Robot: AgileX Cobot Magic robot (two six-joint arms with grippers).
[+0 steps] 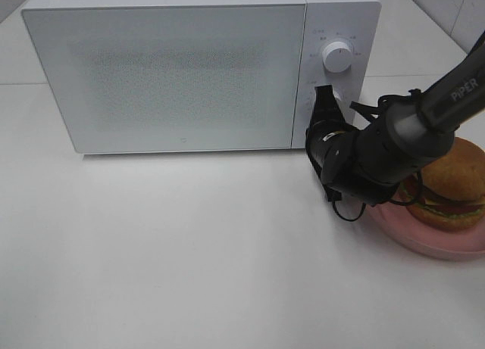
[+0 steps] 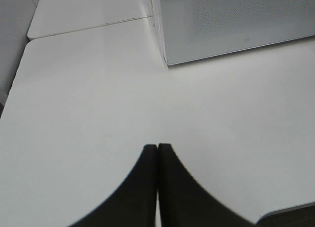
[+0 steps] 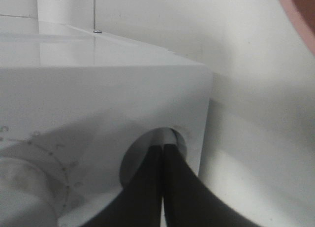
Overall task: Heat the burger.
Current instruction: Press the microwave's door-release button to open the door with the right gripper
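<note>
Burger [image 1: 455,184] sat on the pink plate [image 1: 436,247] at the right of the table [image 1: 189,250]. I saw the right claw [image 1: 326,98] pressed together, its tips at the microwave's [image 1: 167,69] lower control. The left claw [image 2: 157,153], also pressed together, hung over the table.

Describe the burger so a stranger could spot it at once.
Find the white microwave at the back of the table. In front and to the right of it lies a pink plate. The burger sits on it: a brown bun over colourful layers, the only food there.
</note>
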